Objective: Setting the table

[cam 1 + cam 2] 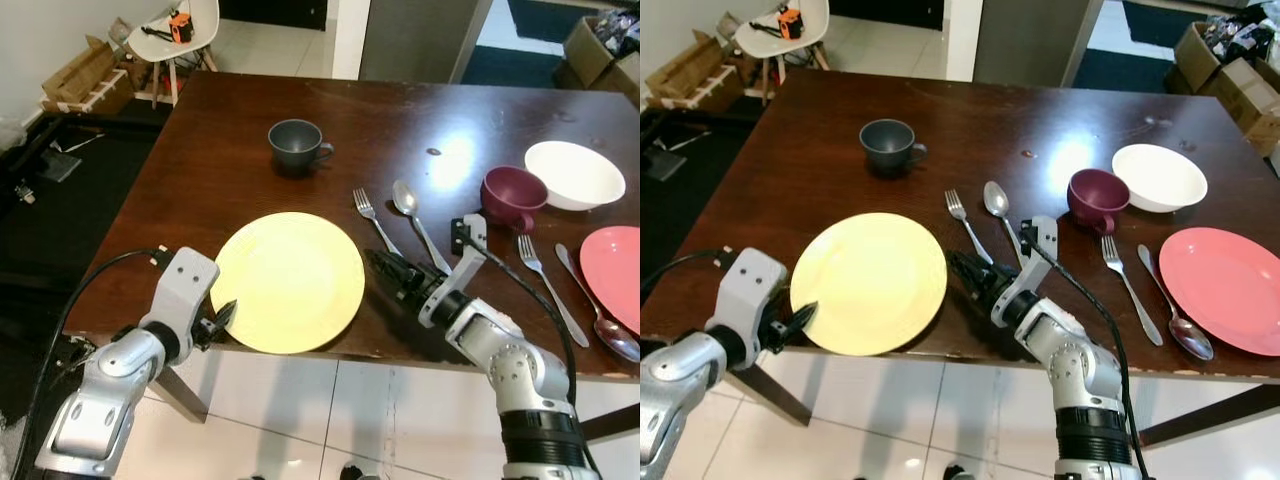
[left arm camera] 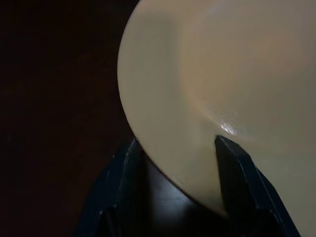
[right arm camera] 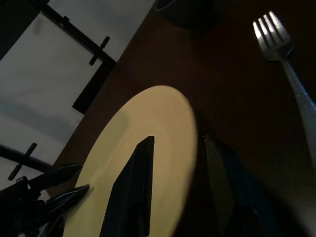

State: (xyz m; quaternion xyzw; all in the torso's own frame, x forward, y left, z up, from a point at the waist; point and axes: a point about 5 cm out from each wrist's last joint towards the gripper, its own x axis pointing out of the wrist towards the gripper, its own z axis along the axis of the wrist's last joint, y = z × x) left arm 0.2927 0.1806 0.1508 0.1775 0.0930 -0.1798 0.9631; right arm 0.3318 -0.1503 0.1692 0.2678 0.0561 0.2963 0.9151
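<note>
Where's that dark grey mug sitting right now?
In the left eye view, the dark grey mug stands toward the table's far left, beyond the yellow plate and left of a fork.

No text or label is legible anywhere.

Both eye views look down from the head onto the tabletop (image 1: 230, 140). Each wrist camera looks very close along its fingers (image 2: 237, 173) at the yellow plate (image 1: 288, 282), from opposite edges.

Two plates: yellow plate (image 1: 288, 281), pink plate (image 1: 1223, 287). Two cups: grey cup (image 1: 296, 145), maroon cup (image 1: 512, 196). One white bowl (image 1: 573, 174). Two forks (image 1: 374, 221) (image 1: 544, 287). Two spoons (image 1: 415, 220) (image 1: 598, 321).
</note>
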